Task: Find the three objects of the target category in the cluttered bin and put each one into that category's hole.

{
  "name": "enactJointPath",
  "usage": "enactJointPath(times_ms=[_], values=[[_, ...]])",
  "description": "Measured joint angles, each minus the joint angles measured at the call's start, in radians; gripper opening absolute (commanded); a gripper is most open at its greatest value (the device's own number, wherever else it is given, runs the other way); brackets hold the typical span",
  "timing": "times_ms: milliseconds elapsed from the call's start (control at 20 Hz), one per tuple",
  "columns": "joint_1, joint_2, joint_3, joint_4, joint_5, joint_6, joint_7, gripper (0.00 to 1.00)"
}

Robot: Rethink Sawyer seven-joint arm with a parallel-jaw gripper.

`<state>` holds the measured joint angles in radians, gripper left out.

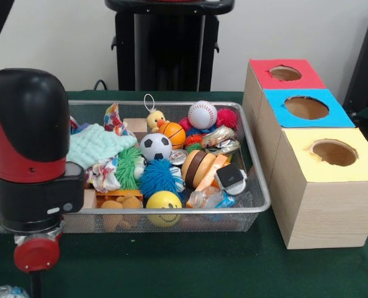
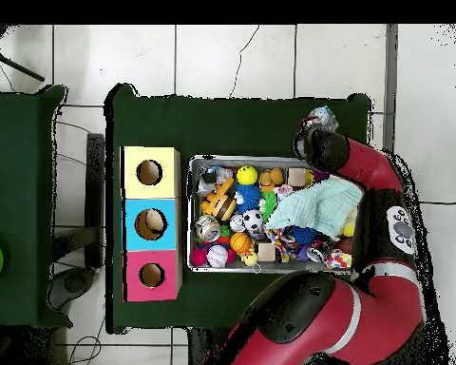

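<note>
The red and black arm [image 1: 28, 149] fills the nine o'clock side of the front view, its end dropping past the bin's near corner toward a crumpled clear wrapper [image 1: 4, 291] at seven o'clock; the gripper [image 1: 35, 282] shows only as a thin dark stem at the bottom edge, and I cannot tell whether its tips are spread or pressed together. The wire bin [image 1: 258, 186] sits at centre on the green table [image 1: 190, 267], packed full. A baseball [image 1: 202, 114] lies at its twelve o'clock end, a small basketball [image 1: 174, 133] and a yellow duck [image 1: 155, 120] just beside it toward ten o'clock, and a soccer ball [image 1: 155, 147] near the middle. A blue fuzzy ball [image 1: 159, 177] touches a green fuzzy one [image 1: 129, 166], and a yellow smiley ball [image 1: 164, 202] presses against the near wall at six o'clock. A pale green cloth [image 1: 97, 144] covers the nine o'clock part of the bin. At three o'clock stand three wooden boxes in a row, each with a round hole on top: red [image 1: 286, 74] farthest, blue [image 1: 305, 108] in the middle, yellow [image 1: 332, 155] nearest. Overhead, the arm [image 2: 365, 181] curls round the bin's [image 2: 270, 160] three o'clock end, while the boxes line up at nine o'clock, with the blue one's hole [image 2: 150, 224] showing something pale inside.
</note>
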<state>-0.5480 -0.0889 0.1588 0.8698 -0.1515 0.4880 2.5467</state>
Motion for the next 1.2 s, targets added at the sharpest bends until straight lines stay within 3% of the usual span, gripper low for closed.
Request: enactJointPath(times_ms=[350,500,650,900,1200], values=[[-0.045,-0.070,0.024,0.133,0.105,0.008,0.000,0.00],[-0.058,-0.139,0.025,0.223,0.188,0.083,0.000,0.00],[-0.056,-0.177,0.025,0.247,0.221,0.172,0.000,0.00],[-0.048,-0.218,0.024,0.245,0.230,0.270,0.000,0.00],[-0.013,-0.197,-0.009,0.163,0.185,0.181,0.000,0.00]])
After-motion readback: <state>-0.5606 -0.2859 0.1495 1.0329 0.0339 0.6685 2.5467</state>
